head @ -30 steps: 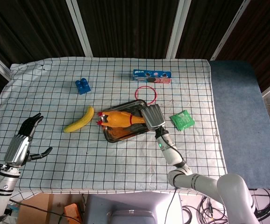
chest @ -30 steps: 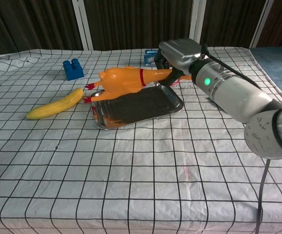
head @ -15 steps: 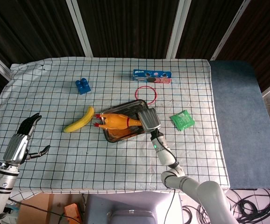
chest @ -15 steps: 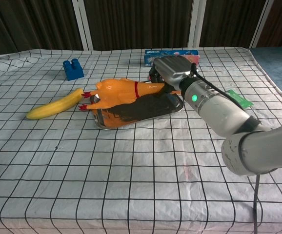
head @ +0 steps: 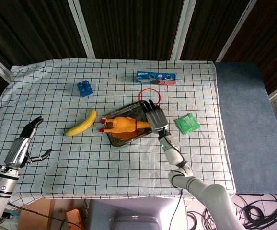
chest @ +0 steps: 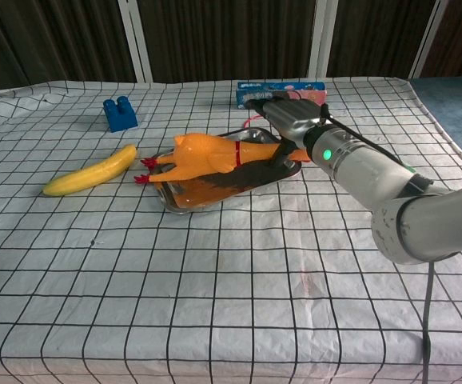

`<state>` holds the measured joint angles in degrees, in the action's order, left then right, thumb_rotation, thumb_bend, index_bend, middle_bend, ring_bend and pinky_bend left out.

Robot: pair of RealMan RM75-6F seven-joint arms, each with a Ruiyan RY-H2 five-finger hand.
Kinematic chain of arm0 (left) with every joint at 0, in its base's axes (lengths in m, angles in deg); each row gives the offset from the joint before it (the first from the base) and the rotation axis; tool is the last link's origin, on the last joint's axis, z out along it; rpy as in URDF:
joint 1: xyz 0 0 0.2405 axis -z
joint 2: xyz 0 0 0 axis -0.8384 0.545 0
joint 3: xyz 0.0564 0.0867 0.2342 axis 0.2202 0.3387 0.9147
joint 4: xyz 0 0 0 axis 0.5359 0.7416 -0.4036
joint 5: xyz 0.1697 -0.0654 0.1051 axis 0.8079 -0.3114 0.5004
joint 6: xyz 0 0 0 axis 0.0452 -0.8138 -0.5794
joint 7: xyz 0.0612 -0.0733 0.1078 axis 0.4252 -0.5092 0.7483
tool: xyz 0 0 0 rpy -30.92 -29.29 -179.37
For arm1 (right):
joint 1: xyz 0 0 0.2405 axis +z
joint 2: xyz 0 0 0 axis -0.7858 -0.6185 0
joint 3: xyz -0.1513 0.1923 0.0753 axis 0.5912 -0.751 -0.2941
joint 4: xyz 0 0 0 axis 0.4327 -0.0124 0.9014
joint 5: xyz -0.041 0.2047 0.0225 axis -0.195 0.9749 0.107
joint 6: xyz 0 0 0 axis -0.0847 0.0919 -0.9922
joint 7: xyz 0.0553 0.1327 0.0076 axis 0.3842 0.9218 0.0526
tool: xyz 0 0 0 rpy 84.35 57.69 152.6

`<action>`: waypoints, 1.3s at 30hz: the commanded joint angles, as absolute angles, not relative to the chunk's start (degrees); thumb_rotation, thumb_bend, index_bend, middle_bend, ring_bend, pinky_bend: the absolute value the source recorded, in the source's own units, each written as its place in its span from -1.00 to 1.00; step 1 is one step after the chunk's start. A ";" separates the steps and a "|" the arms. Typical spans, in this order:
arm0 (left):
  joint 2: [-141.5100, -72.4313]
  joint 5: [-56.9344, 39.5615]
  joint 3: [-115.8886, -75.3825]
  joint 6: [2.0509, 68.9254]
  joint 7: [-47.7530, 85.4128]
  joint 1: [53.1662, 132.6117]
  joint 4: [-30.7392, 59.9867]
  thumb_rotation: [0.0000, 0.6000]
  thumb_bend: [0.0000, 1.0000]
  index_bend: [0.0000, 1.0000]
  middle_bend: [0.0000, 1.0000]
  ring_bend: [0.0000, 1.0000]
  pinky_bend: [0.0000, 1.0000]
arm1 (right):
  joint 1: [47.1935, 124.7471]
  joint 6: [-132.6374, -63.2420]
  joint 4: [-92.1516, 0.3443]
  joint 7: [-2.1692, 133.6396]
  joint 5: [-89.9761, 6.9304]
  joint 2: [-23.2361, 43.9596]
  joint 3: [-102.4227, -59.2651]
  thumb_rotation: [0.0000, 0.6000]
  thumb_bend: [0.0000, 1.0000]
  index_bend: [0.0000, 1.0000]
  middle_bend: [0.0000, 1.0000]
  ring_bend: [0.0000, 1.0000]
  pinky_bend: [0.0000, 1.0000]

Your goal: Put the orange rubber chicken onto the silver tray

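Observation:
The orange rubber chicken [head: 121,125] [chest: 207,154] lies lengthwise on the silver tray [head: 134,110] [chest: 185,206], with its red feet sticking out over the tray's left end. My right hand [head: 156,120] [chest: 295,124] is at the chicken's right end, over the tray's right edge. Its fingers are stretched out above that end rather than curled round it. That end of the chicken is partly hidden under the hand. My left hand [head: 21,146] hovers at the table's near left, fingers apart and holding nothing; only the head view shows it.
A banana [head: 82,123] [chest: 91,170] lies just left of the tray. A blue block [head: 85,88] [chest: 120,113] sits further back on the left. A cookie box [head: 155,78] [chest: 283,88] and a red ring [head: 150,96] are behind the tray. A green packet [head: 187,123] lies to its right.
My right hand lowered the chicken onto the tray, and its fingers have straightened out. The left hand has barely moved.

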<state>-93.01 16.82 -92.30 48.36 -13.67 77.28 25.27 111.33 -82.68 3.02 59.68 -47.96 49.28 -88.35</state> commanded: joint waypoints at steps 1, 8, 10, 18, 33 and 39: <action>-92.92 16.55 -92.54 47.95 -14.40 77.40 24.93 1.00 -0.44 -1.00 -1.00 -1.00 -1.00 | 111.73 -83.82 5.34 56.59 -47.75 49.76 -89.17 1.00 -0.69 -1.00 -0.98 -1.00 -0.58; -93.00 16.14 -92.77 47.12 -15.47 77.60 24.28 1.00 -0.44 -1.00 -1.00 -1.00 -1.00 | 112.72 -83.87 8.55 48.63 -46.16 50.68 -90.68 1.00 -0.99 -1.00 -1.00 -1.00 -0.93; -93.04 15.93 -92.92 46.91 -15.65 77.67 24.02 1.00 -0.44 -1.00 -1.00 -1.00 -1.00 | 113.12 -84.24 8.99 46.99 -45.42 51.19 -91.50 1.00 -1.00 -1.00 -1.00 -1.00 -0.99; -93.50 14.36 -93.80 45.79 -16.98 77.93 22.49 1.00 -0.45 -1.00 -1.00 -1.00 -1.00 | 115.69 -89.67 13.16 42.25 -44.80 55.16 -93.31 1.00 -1.00 -1.00 -1.00 -1.00 -1.00; -93.01 15.86 -93.42 50.02 -14.44 75.64 22.05 1.00 -0.42 -1.00 -1.00 -1.00 -1.00 | 111.12 -96.01 5.45 51.13 -49.85 50.41 -89.74 1.00 -1.00 -1.00 -1.00 -1.00 -1.00; -89.00 11.04 -91.78 53.77 7.70 69.99 27.88 1.00 -0.39 -1.00 -1.00 -1.00 -1.00 | 96.66 -108.33 -25.07 49.40 -55.20 33.35 -82.22 1.00 -1.00 -1.00 -1.00 -1.00 -0.98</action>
